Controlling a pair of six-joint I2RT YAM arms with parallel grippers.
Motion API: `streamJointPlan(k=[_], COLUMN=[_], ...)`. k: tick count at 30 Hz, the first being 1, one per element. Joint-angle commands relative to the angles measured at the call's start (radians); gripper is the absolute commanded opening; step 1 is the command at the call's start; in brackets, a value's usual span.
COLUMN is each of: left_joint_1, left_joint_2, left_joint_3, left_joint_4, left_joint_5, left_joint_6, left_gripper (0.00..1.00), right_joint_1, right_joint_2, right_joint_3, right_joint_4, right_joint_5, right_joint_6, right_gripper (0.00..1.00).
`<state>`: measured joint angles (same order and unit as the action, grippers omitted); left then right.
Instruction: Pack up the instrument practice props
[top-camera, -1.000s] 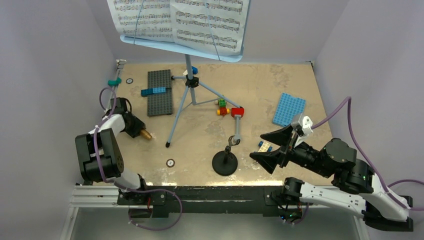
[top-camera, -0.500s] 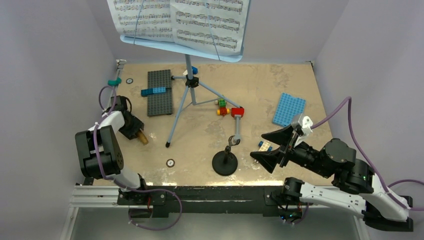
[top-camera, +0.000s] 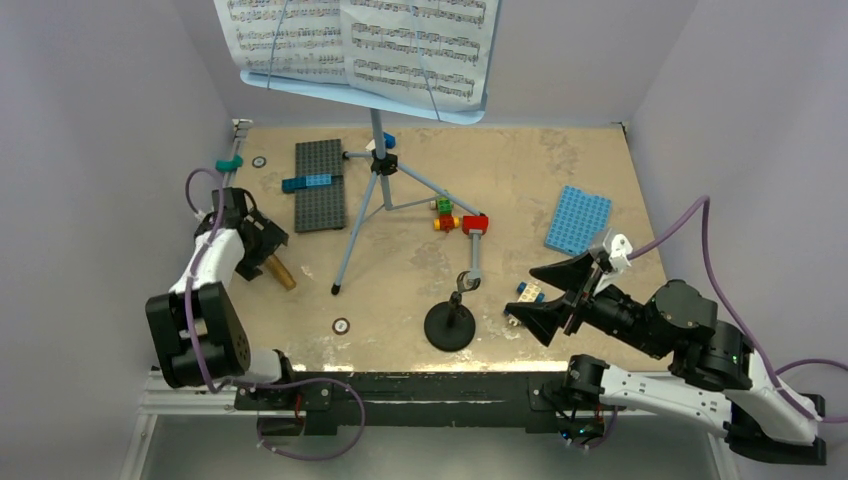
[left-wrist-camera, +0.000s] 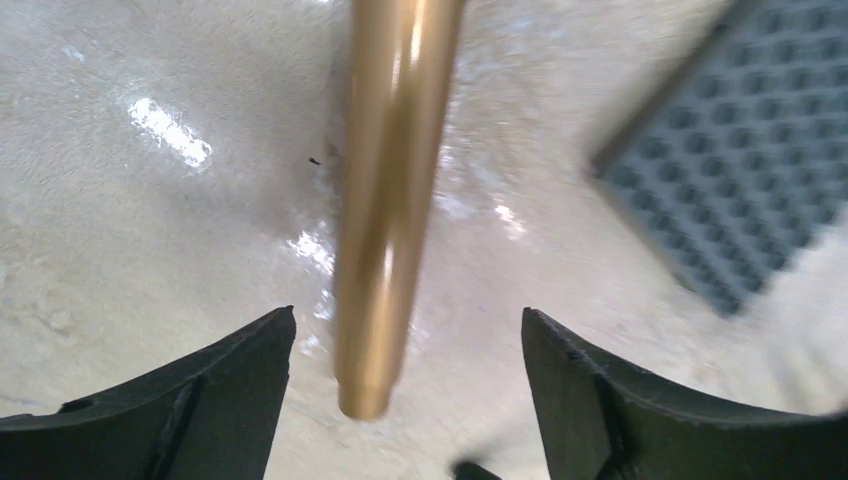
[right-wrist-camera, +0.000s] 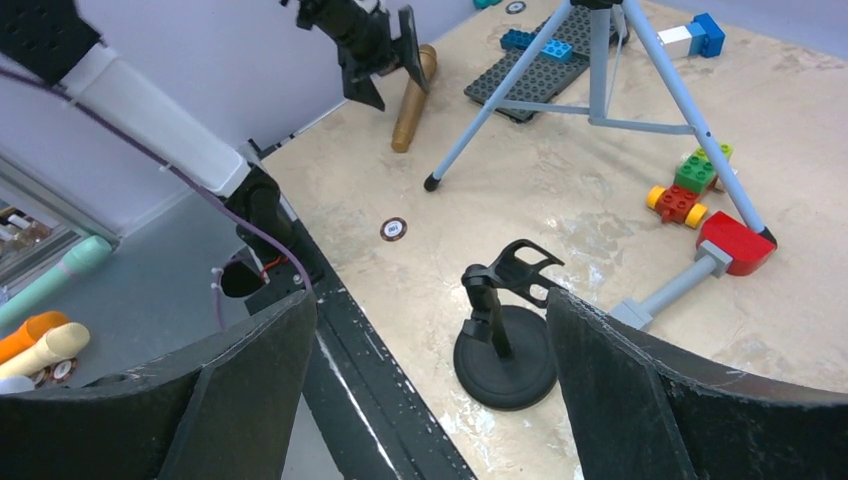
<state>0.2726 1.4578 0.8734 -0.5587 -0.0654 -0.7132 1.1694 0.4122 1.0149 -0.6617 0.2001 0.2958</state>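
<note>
Microphone (left-wrist-camera: 390, 200) lies between spread fingers of left gripper (left-wrist-camera: 407, 320), touching neither | right gripper (right-wrist-camera: 430, 298) gapes wide, empty | mic stand (right-wrist-camera: 505, 350) just left of it, untouched

Both arms share one build: boxy black joint housings joined by smooth white links. The left arm (top-camera: 195, 320) carries a thin left purple cable (top-camera: 203, 190), and the right arm (top-camera: 690, 330) has a longer right purple cable (top-camera: 703, 215) (a small green light glows on one of its near joints). A white camera block (top-camera: 610, 245) is fixed at the right wrist. The left gripper (top-camera: 264, 252) and right gripper (top-camera: 547, 297) have matt black fingers (right-wrist-camera: 235, 390), broad, curved and ridged along the edges. Both bases are bolted to a black bar (top-camera: 420, 385).
</note>
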Motion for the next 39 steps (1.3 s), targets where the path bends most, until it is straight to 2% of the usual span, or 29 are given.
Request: streamJointPlan(k=[1,3,8,13,17,20,24,28,30,33,37,39], left_joint_1=[0.000,-0.006,-0.070,-0.354,-0.564,-0.723,-0.923,-1.216,-1.322,-1.374,-1.377,-1.377], left_joint_2=[-0.200,-0.290,-0.505,-0.790,-1.001,-1.101,-1.058,-0.933,-0.858,-0.728,-0.577,-0.567], left_joint_3=[0.047,0.053,0.003,-0.120,-0.275,-0.383,-0.442,-0.440,-0.442,-0.434,-0.376,-0.413], left_joint_4=[-0.024,-0.042,-0.041,0.025,0.183,0.308,0.412,0.534,0.640,0.763,0.737,0.827], left_joint_5=[0.060,0.106,0.147,0.047,0.141,0.147,0.111,-0.063,-0.130,-0.139,-0.196,-0.171], left_joint_6=[-0.003,-0.011,-0.040,-0.078,-0.093,-0.038,0.049,0.222,0.299,0.317,0.231,0.227], left_gripper=[0.94,1.00,1.00,1.00,1.00,1.00,1.00,1.00,1.00,1.00,1.00,1.00], right_joint_1=[0.003,0.003,0.003,0.003,0.003,0.003,0.003,0.003,0.003,0.003,0.003,0.003], right_joint_2=[0.020,0.036,0.072,0.076,0.049,0.032,0.017,-0.002,-0.015,-0.033,-0.044,-0.048], right_joint_3=[-0.011,-0.028,-0.082,-0.149,-0.209,-0.236,-0.258,-0.259,-0.255,-0.243,-0.228,-0.224], right_joint_4=[0.025,0.040,0.072,0.087,0.100,0.097,0.074,0.031,0.008,-0.026,-0.067,-0.084], right_joint_5=[0.011,0.006,0.003,0.021,0.047,0.063,0.076,0.108,0.127,0.160,0.186,0.191], right_joint_6=[0.012,0.021,0.045,0.080,0.124,0.151,0.184,0.206,0.209,0.209,0.211,0.216], right_gripper=[0.89,0.90,0.90,0.90,0.90,0.90,0.90,0.89,0.89,0.89,0.89,0.89])
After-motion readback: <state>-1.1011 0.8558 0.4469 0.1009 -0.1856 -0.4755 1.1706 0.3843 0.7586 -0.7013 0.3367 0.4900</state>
